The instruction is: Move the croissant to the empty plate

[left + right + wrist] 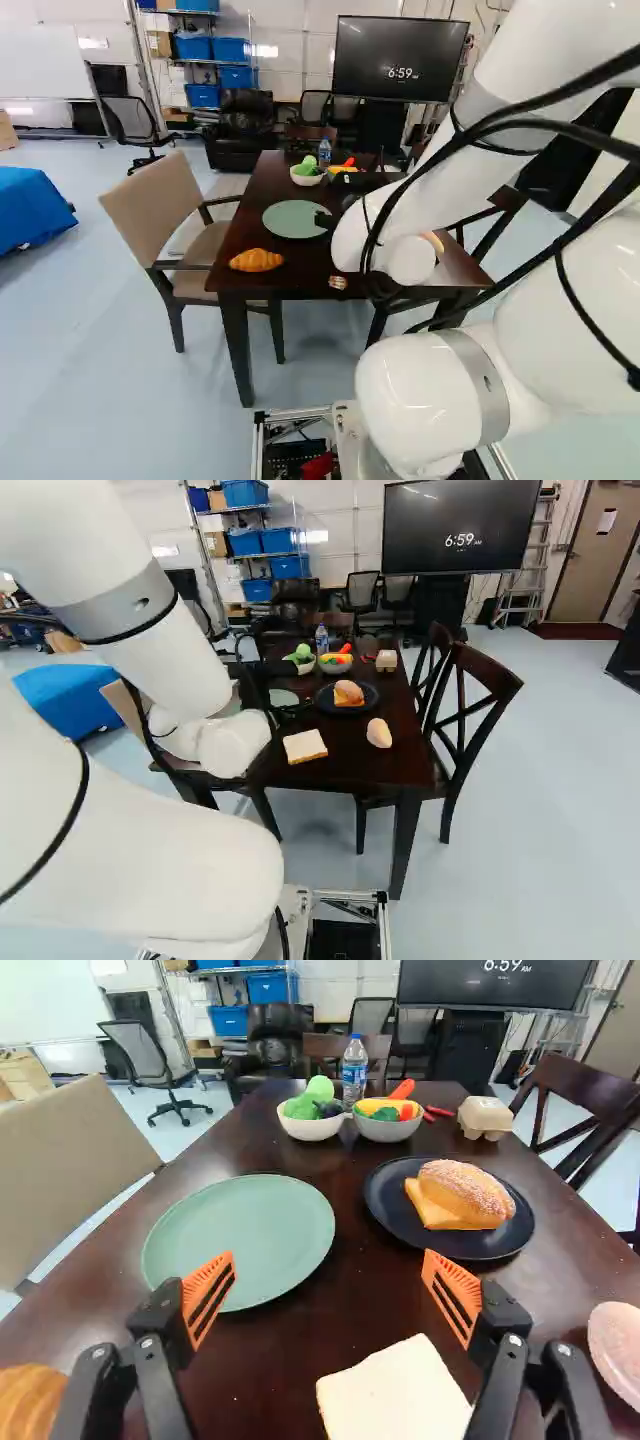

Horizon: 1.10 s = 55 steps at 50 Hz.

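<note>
Left of centre in the left base view, the croissant (256, 260) lies on the dark table (312, 262) — close to the near edge, just in front of the green plate (293, 219) and apart from it. Pincer (325, 219) is released, two fingers wide apart, orange pads facing each other, gripping nothing. It shows only partly past the arm, over the plate's right edge in the left base view. Wrist view has the croissant cut off, beside one finger on the outer side, green plate ahead of that same finger.

Middle of the right base view: black plate (369, 702) with a filled bun (348, 692). Bread slice (305, 746) sits below and left of it, pale roll (379, 732) below and right. Farther back on the table — two bowls (313, 1128) (386, 1129) of toy-like produce, water bottle (354, 1075) behind them, egg carton (485, 1117) to the right in the right base view. Beige armchair (152, 198) stands at the left of the table in the left base view; screen (395, 58) upper right.
</note>
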Motion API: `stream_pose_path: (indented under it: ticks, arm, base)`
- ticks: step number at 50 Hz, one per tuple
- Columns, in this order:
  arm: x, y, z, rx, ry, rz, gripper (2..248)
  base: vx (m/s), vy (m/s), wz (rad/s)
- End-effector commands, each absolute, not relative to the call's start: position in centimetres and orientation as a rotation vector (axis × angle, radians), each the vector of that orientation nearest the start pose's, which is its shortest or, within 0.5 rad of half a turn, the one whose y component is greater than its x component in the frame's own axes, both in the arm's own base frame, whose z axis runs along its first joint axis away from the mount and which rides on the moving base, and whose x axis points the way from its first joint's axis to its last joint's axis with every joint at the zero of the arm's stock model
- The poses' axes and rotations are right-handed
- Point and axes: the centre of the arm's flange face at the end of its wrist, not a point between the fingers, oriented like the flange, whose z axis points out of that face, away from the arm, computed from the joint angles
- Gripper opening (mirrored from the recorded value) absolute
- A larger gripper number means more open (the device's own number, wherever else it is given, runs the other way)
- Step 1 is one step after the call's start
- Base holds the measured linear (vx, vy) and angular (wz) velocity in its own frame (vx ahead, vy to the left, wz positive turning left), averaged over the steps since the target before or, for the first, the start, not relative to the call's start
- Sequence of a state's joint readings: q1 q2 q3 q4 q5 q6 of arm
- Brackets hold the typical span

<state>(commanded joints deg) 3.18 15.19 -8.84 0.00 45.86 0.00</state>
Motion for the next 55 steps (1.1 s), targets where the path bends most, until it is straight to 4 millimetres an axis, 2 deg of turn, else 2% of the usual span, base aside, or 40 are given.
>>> stream_pose_path:
  ticks: [32, 55]
  arm:
    - [32.0, 5.1, 40.1, -2.589, -0.205, -1.614, 247]
    - [33.2, 7.3, 41.6, -2.608, -0.269, -1.523, 247]
  base:
    - [0.000, 0.000, 0.000]
    - [0.000, 0.000, 0.000]
